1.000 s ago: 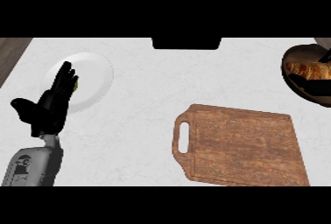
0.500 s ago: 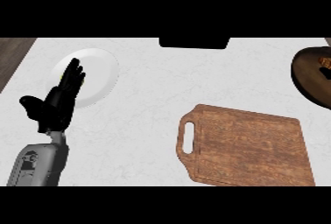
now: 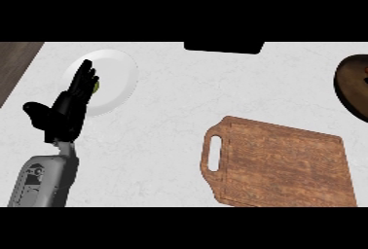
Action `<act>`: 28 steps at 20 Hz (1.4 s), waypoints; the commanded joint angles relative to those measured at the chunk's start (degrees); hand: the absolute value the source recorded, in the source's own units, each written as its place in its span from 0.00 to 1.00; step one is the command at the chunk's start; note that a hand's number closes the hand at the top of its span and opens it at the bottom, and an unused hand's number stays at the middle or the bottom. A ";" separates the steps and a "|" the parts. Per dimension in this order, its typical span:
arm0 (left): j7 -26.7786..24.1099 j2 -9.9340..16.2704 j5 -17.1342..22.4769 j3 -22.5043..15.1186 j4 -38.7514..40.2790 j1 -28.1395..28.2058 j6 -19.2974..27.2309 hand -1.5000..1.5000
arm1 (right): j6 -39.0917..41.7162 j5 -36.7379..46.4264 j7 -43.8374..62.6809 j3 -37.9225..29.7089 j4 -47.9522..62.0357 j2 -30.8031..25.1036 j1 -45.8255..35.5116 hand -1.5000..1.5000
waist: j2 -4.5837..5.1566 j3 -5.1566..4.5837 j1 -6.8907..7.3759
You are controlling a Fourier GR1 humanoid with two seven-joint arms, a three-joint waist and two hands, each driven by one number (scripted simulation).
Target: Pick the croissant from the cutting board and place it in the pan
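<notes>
At the lower left a grey forearm rises from the bottom edge, leaning slightly right. On it sits the left robot hand, open: fingers straight and together, pointing up and away, thumb spread out to the left. It holds nothing. Low on the right lies the wooden cutting board, flat on the pale worktop, handle slot toward the left, its surface bare. The croissant cannot be seen anywhere. Farther off, the fingertips overlap a white plate with something small and green on it. At the far right edge, part of the dark pan shows.
</notes>
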 commanded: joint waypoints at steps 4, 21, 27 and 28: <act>-1.19 -1.33 0.07 -0.81 0.87 0.14 -0.10 0.50 | 10.92 -2.92 -1.61 -2.15 11.86 -0.11 -1.25 0.00 | 0.54 0.12 0.38; -2.82 0.86 -0.02 1.35 0.26 3.28 -0.22 0.50 | 22.61 -16.61 -17.60 -15.75 17.49 -5.51 0.41 0.00 | -0.64 0.05 -1.82; -0.11 0.29 0.07 1.40 -0.75 2.92 0.76 0.50 | 41.79 -20.38 -21.68 -18.01 19.22 -11.98 4.90 0.00 | -1.60 -0.15 -3.92; -0.53 0.02 0.10 1.99 0.01 2.61 1.47 0.50 | 43.38 -20.56 -22.38 -17.93 19.13 -12.25 5.76 0.00 | -1.55 -0.18 -3.91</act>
